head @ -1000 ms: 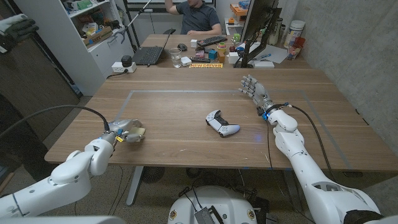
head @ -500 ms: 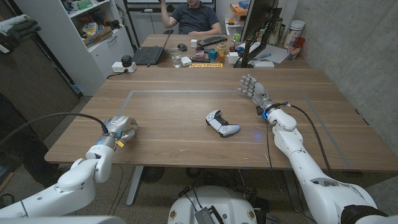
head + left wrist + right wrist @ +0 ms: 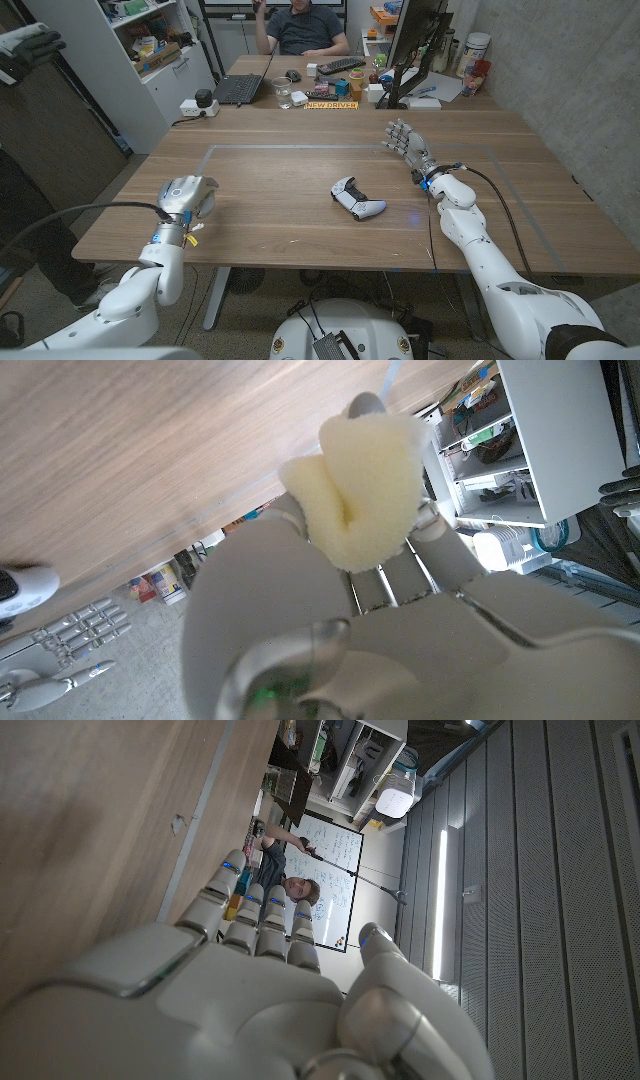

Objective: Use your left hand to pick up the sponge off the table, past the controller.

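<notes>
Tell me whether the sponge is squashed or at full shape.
Squashed: in the left wrist view the sponge is folded with a deep crease, gripped by the left hand.

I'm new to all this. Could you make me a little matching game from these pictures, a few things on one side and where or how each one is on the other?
Things:
1. sponge
2. controller
3. right hand
4. laptop

States:
A. lies white and black near the middle of the table
B. stands open, holding nothing
C. pale yellow, squeezed in the left hand
D. open on the far desk

Pairs: 1-C, 2-A, 3-B, 4-D
</notes>
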Controlling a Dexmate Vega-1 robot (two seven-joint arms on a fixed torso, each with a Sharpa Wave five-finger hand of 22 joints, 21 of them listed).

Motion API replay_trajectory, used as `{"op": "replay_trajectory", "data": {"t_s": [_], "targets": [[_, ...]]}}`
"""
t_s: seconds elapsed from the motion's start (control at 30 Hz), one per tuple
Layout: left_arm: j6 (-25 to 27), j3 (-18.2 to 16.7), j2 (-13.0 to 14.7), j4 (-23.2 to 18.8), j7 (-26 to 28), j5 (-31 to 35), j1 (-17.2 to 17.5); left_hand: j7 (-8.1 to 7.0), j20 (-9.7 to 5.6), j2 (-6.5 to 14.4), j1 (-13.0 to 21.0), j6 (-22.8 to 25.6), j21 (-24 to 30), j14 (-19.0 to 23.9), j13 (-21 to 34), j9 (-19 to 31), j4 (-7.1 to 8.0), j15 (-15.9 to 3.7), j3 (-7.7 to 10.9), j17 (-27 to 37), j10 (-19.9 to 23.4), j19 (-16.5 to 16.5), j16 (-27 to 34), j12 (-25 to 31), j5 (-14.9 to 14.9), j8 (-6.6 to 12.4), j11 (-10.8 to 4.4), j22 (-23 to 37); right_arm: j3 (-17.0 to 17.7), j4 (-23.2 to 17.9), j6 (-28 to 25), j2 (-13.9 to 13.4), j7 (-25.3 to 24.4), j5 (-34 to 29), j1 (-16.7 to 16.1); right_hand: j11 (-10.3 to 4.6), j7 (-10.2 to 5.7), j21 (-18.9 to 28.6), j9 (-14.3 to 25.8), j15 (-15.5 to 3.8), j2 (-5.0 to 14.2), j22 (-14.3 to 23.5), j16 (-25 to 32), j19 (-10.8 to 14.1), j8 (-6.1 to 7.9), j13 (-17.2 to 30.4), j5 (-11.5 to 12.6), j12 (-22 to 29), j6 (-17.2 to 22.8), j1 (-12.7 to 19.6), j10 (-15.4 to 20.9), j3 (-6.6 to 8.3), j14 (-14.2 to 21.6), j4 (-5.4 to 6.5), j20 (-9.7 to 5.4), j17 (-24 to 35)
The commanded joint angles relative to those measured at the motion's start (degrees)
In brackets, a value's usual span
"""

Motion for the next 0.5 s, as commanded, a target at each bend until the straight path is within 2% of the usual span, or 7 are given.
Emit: {"op": "replay_trajectory", "data": {"t_s": [0.03,0.1,0.4,0.5], "targets": [[-2.30,-3.28,-0.80,-2.58,4.24,1.48,2.18,0.75,-0.12,3.57,4.46,1.61,0.52,6.18,0.34,0.10,-0.18,-8.01,-0.24,-0.11,2.72,0.54,-0.40,0.25,-0.10,0.17,-2.16,0.32,0.27,0.54,0.18,0.31,0.42,-0.09,0.29,0.15,-0.08,0.19,0.25,-0.17,0.16,0.16,0.45,0.45,0.54,0.30,0.28,0.52,0.48,-0.67,0.26,0.24,0.43,0.42,-0.13,0.05],[-1.41,-3.93,-0.55,-3.82,3.63,2.49,2.46,0.73,-0.11,3.52,4.60,1.82,0.71,6.26,0.48,0.10,-0.19,-8.01,-0.29,-0.18,2.80,0.48,-0.51,0.25,-0.10,0.16,-2.07,0.33,0.32,0.54,0.31,0.36,0.48,-0.04,0.21,0.19,-0.08,0.19,0.26,-0.18,0.14,0.16,0.43,0.46,0.54,0.30,0.29,0.52,0.51,-0.70,0.28,0.24,0.42,0.44,-0.12,0.04],[-3.09,-8.06,-1.56,-6.97,3.99,4.06,4.78,0.82,-0.19,3.42,4.90,2.20,1.25,6.68,0.87,0.10,-0.16,-8.01,-0.46,-0.30,2.91,0.34,-0.68,0.21,-0.11,0.06,-2.12,0.32,0.45,-0.25,0.34,0.21,0.52,0.03,-0.36,0.08,-0.03,0.16,0.26,-0.16,0.05,0.15,0.39,0.48,0.53,0.30,0.34,0.48,0.51,-0.82,0.23,0.21,0.47,0.47,-0.13,-0.01],[-2.61,-8.21,-2.05,-7.61,4.05,6.23,4.84,0.87,-0.18,3.36,5.04,2.39,1.44,6.96,1.01,0.10,-0.17,-8.01,-0.52,-0.22,3.01,0.26,-0.62,0.21,-0.11,0.04,-2.13,0.32,0.55,-0.83,0.36,0.17,0.50,0.23,-0.74,0.04,0.00,0.16,0.26,-0.16,0.02,0.15,0.38,0.48,0.54,0.30,0.35,0.49,0.54,-0.85,0.27,0.21,0.49,0.48,-0.11,-0.03]]}}
